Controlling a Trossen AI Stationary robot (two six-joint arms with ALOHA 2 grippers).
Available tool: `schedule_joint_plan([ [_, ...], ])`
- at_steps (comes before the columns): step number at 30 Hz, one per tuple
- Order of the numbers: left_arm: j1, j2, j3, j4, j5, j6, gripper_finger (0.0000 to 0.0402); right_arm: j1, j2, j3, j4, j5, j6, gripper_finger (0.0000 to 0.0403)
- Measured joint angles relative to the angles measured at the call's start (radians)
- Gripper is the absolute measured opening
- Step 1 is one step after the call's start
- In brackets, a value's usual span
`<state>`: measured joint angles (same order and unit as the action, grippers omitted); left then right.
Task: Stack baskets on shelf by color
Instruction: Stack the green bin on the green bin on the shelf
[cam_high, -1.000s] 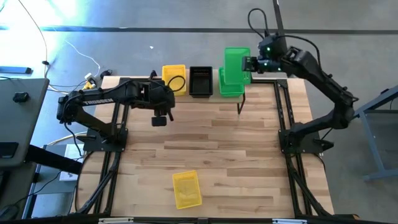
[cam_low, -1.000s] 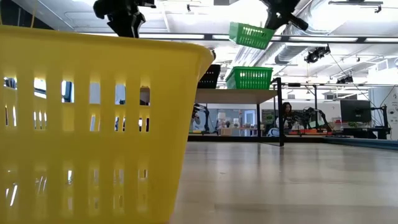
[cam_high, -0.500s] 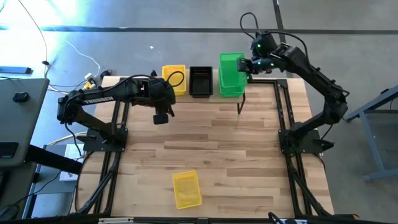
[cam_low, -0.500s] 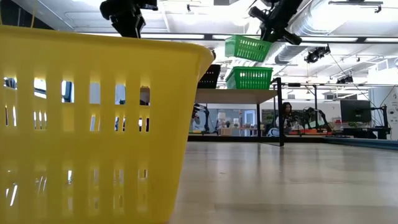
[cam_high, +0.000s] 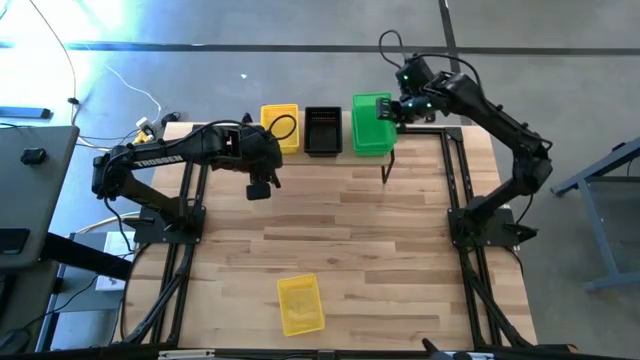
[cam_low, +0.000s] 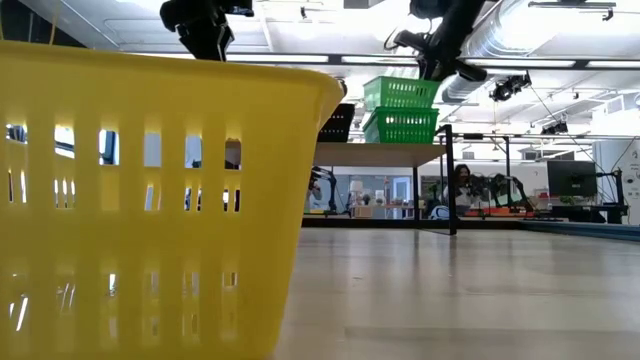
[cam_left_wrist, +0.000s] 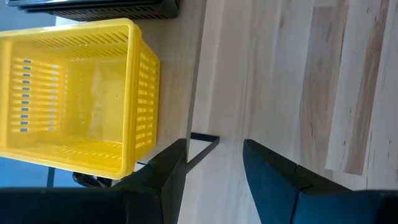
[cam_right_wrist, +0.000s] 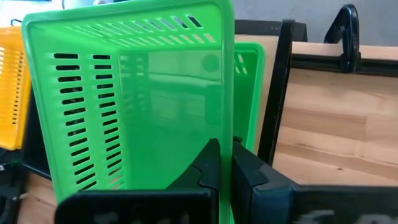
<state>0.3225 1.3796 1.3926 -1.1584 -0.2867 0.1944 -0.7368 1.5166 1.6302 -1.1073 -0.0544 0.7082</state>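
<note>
On the shelf at the table's far edge stand a yellow basket, a black basket and a green basket. My right gripper is shut on another green basket, which sits level on top of that green one. A single yellow basket rests on its bottom near the table's near edge and fills the foreground of the low view. My left gripper hovers open above the table, just in front of the shelf's yellow basket. My right gripper holds the upper green basket by the rim of its right-hand wall. One finger is inside the basket and the other finger is outside. It comes from the table's right side, slanting down. The basket sits upright on the lower green basket.
The shelf's thin black leg stands on the table below the green stack. Black frame rails run along the table's right side, and others along its left. The middle of the wooden tabletop is bare.
My right gripper has moved down and toward the table's left, still shut on the green basket. That basket hung tilted in the air above the shelf. It has come down level onto the green basket standing there.
</note>
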Motion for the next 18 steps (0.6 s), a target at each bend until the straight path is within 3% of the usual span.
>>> schedule_joint_plan([
  [18,0.0,0.0,0.0,0.0,0.0,0.0,0.0149,0.012,0.011,0.0,-0.019,0.003,0.017,0.0017],
])
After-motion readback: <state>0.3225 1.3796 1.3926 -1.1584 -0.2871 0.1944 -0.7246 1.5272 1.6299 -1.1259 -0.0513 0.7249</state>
